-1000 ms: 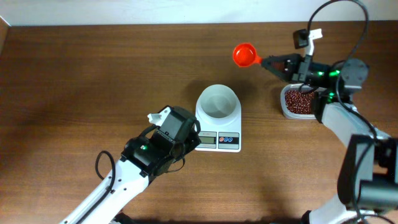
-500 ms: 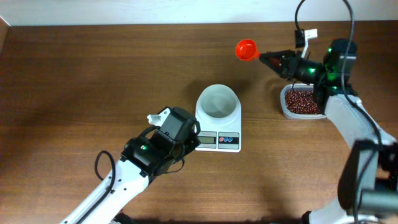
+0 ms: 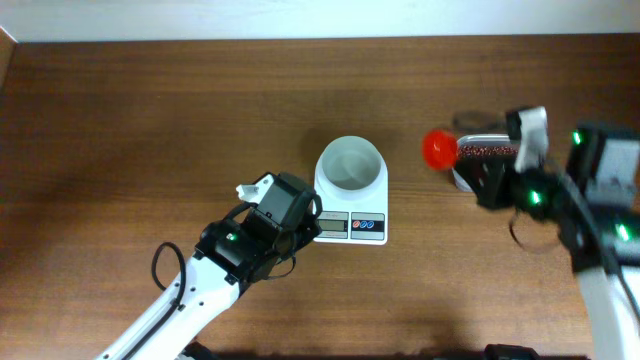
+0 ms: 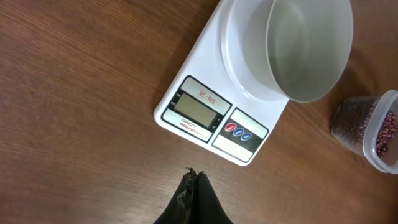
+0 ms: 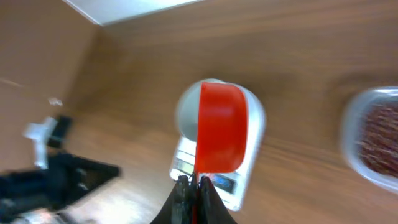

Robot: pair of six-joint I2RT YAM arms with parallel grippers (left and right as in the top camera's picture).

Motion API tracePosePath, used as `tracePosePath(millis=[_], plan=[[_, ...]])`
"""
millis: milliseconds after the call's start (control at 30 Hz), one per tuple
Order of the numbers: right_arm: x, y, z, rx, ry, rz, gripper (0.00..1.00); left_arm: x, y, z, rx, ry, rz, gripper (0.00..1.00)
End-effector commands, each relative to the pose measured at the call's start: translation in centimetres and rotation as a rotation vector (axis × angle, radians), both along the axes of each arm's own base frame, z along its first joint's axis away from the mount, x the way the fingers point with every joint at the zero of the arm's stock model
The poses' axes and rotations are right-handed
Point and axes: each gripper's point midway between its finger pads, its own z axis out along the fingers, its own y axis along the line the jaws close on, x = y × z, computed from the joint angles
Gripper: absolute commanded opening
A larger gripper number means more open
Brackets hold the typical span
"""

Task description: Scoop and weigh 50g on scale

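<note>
Beans [image 3: 485,150]: loose heap in clear tub [image 4: 373,163], right of scale [image 3: 350,215]. Judged light, hard, rolling grains, spill-prone; lift by scoop, not by pinch. Right jaws clamped on handle of orange scoop [image 3: 438,148], between tub and scale. Left jaws closed, empty, near scale display.

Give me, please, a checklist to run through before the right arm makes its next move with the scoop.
1. Right claw shut on the scoop handle: ok.
2. Beans in the scoop: cannot tell; the wrist view is blurred.
3. Bowl on the scale empty: ok.
4. Display on and zeroed: cannot tell; no digits readable.
5. Left claw shut and apart from the scale: ok.
6. Scoop over the bowl: not ok; it hangs between the bowl and the tub.
</note>
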Motion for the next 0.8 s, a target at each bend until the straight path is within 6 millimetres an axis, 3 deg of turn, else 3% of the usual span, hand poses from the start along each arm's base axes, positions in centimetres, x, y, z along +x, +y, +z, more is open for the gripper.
tracePosePath(millis=[0,133,267,400,633,767], plan=[[-2.9,-3.2,0.4,-0.233,-0.067,-0.11,0.04,0.2,0.4,-0.1,0.044,-0.023,-0.023,0.0],[-6.9,-3.1,2.0,-0.246,-0.132,-0.129,0.04,0.6,0.2,0.1,0.117,-0.085,-0.184,0.0],[-8.4,-2.9,2.8,-0.243,-0.175,-0.135,0.04,1.1,-0.8,0.8,0.197,-0.188,-0.414,0.0],[-9.3,-2.8,1.8,-0.241,-0.119,-0.126,0.04,0.8,-2.7,1.2,0.219,-0.255,-0.561,0.0],[-9.2,-2.8,1.0,-0.24,-0.071,-0.121,0.04,0.7,-9.0,1.5,0.167,-0.389,-0.697,0.0],[-8.8,-2.9,0.5,-0.239,-0.043,-0.118,0.04,1.0,-12.3,-0.5,0.152,-0.404,-0.745,0.0]])
